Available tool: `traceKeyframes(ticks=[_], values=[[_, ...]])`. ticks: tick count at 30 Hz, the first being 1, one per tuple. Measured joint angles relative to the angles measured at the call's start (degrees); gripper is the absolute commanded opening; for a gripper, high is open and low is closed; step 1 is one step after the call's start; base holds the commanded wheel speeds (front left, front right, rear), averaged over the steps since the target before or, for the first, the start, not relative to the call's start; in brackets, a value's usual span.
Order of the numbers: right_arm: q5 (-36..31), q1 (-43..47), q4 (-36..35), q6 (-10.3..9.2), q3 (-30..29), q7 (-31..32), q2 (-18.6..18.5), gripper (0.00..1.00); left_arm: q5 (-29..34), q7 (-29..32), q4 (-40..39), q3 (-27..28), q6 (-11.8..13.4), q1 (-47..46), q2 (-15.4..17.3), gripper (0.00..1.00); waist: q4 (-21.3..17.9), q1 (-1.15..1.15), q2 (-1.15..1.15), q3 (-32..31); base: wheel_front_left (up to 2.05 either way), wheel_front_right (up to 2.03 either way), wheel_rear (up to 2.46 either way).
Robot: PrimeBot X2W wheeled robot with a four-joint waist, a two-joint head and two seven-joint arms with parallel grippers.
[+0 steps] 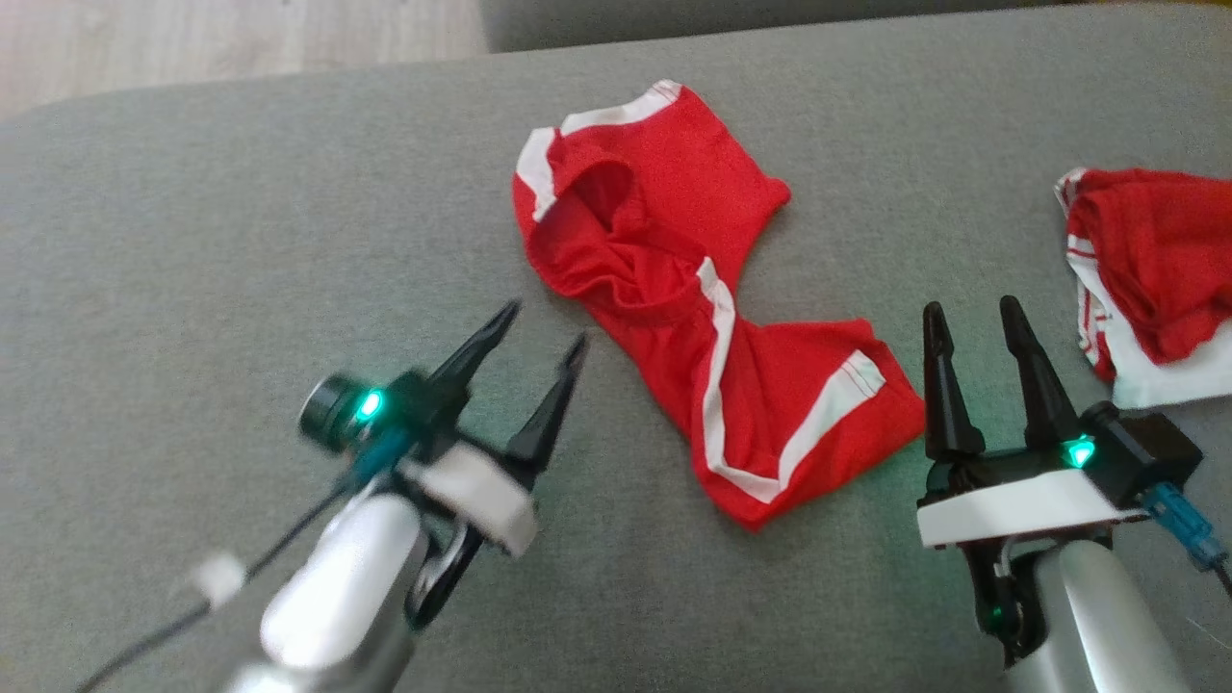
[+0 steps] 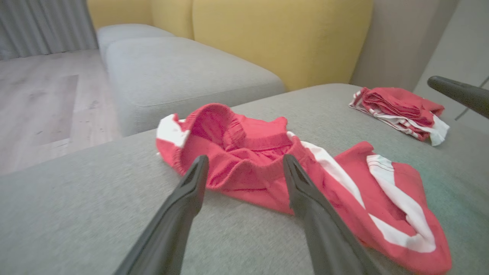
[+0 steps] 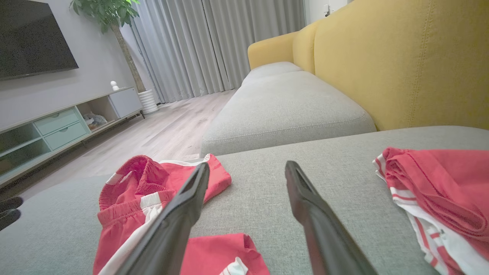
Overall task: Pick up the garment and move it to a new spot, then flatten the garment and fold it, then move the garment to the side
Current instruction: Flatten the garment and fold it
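Grey cushion (image 1: 192,241) is carrying everything. Garment (image 1: 674,289) is lying mid-cushion, running from 12 o'clock down towards 5 o'clock. It's red shorts with white stripes, crumpled, waistband gaping open, one leg twisted. Looks like we're sitting at step one, pickup not yet started. Second red-and-white bundle (image 1: 1155,260) is sitting at 3 o'clock, well apart. Left gripper (image 1: 545,325) is hovering at the garment's 8 o'clock. Right gripper (image 1: 971,308) is hovering just beside the hem at 4 o'clock. Both jaws are standing wide, holding nothing. Next move is probably calling for pinching waistband and hem, then lifting.
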Motion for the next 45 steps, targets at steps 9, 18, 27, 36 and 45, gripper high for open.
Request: traceKeyframes(ticks=[9,18,27,36,45], values=[[1.8,-1.53,0.11,0.0,2.3,0.0,0.0,1.0,-13.16,20.84,3.82,-2.03,-2.46,-11.79,-4.33,1.0,-4.23,0.0,0.0,2.89,0.0,0.0,0.0],[4.12,-3.64,0.1,0.0,3.35,0.0,0.0,1.0,-24.08,46.63,6.05,-3.78,-2.47,-24.49,-1.47,1.0,-8.17,0.0,0.0,5.07,0.0,0.0,0.0],[5.82,-4.07,0.09,0.0,4.07,0.0,0.0,1.0,-26.68,54.75,6.12,-5.46,-2.47,-24.66,1.2,1.0,-11.14,0.0,0.0,6.5,0.0,0.0,0.0],[5.83,-4.8,0.12,0.0,4.07,0.0,0.0,1.0,-28.13,55.86,5.17,-5.45,-2.4,-24.66,0.78,1.0,-11.97,0.0,0.0,7.25,0.0,0.0,0.0],[5.82,-4.81,0.55,0.0,4.2,0.0,0.0,1.0,-28.83,58.29,4.28,-7.02,-2.37,-24.63,0.18,0.05,-11.97,0.0,0.0,7.19,0.0,0.0,0.0]])
